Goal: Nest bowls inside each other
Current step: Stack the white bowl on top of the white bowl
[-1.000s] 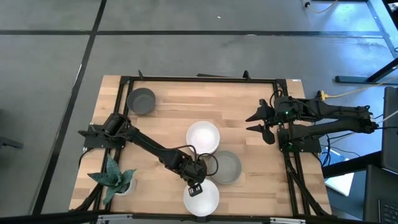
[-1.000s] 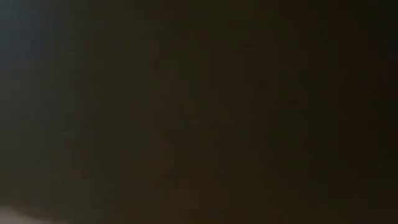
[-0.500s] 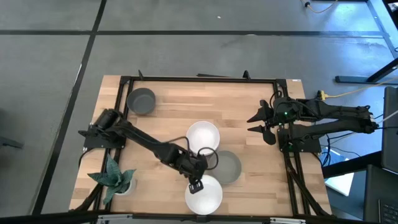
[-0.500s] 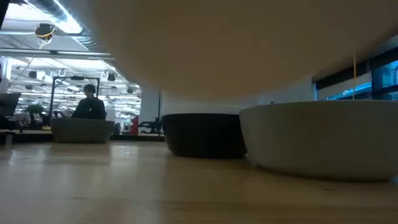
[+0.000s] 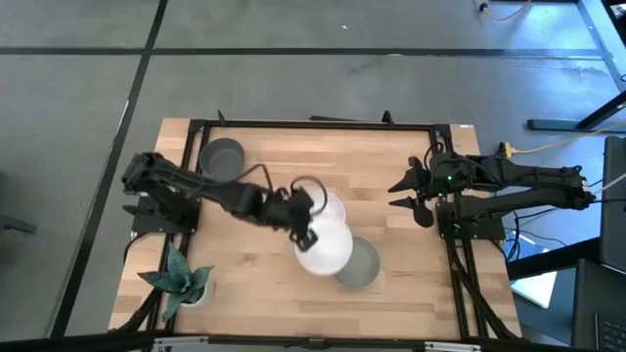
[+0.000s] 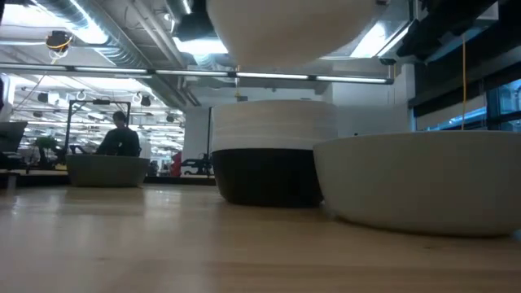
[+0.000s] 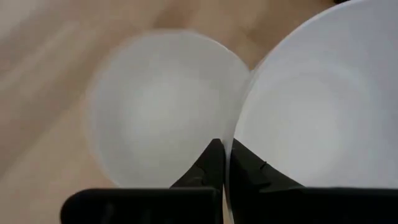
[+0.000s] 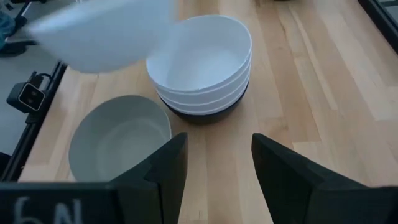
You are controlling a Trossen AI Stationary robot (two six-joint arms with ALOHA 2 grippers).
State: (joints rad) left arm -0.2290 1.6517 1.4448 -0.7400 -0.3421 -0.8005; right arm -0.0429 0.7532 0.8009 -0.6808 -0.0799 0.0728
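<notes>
Work surface is a light wooden table (image 5: 274,166) with a black frame along its edges, standing on a grey floor marked with dark lines. The low view looks across the tabletop into a large room with ceiling light strips and pipework; a person (image 6: 118,137) sits far back at the left. A small green plant (image 5: 178,279) stands at the table's near left corner. Containers: 1 stack (image 8: 202,71) near the table's centre, a black bowl (image 6: 264,175) at the bottom with white bowls nested in it, 3 white rims countable in the right wrist view, the top one empty. 1 grey bowl (image 5: 362,264) sits just beside the stack on the right arm's side, empty. A second grey bowl (image 5: 221,157) sits well apart at the far left corner, empty. The left gripper (image 5: 305,223) is clenched on the rim of a white bowl (image 5: 326,246), 1 finger (image 7: 208,168) outside the wall and 1 inside; this bowl is empty, held in the air, overlapping the stack's edge and the near grey bowl from above. The right gripper (image 5: 416,196) hangs at the table's right side, fingers spread, grasping nothing.
</notes>
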